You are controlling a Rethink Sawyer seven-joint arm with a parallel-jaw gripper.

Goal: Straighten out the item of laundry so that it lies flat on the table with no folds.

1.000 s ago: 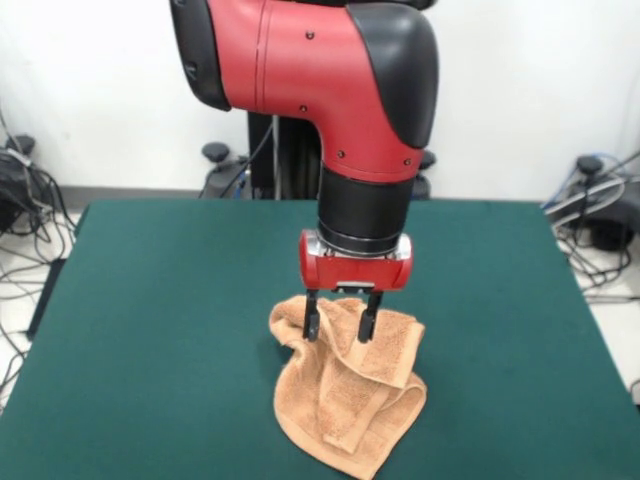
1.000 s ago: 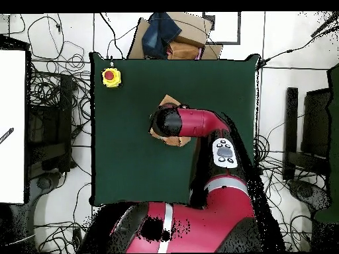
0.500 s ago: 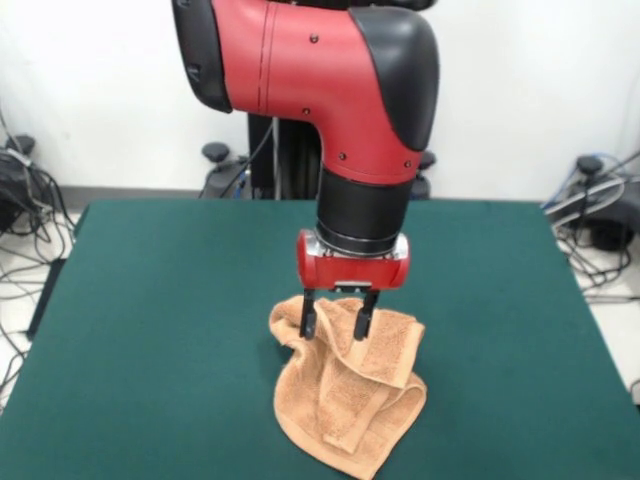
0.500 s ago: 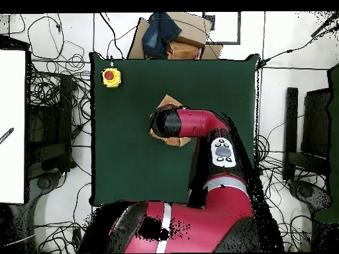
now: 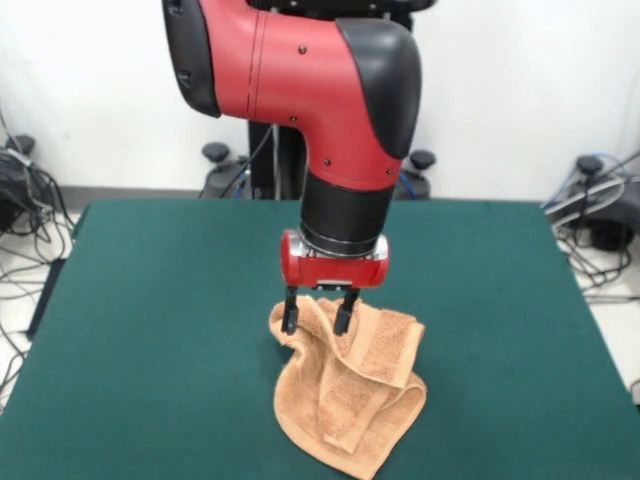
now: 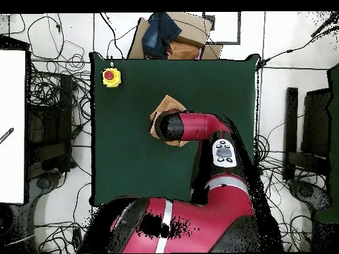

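- The gripper (image 5: 318,312) had shifted sideways since a second before, toward the towel's (image 5: 350,385) far corner; its fingers stood spread, straddling a raised fold, pinching nothing.
- The towel lay crumpled mid-table (image 5: 150,300), nearer the front edge; flattening looked barely begun.

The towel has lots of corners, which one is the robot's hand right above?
The bunched far corner of the peach-orange terry towel, under the open hand; the others lie nearer the camera.
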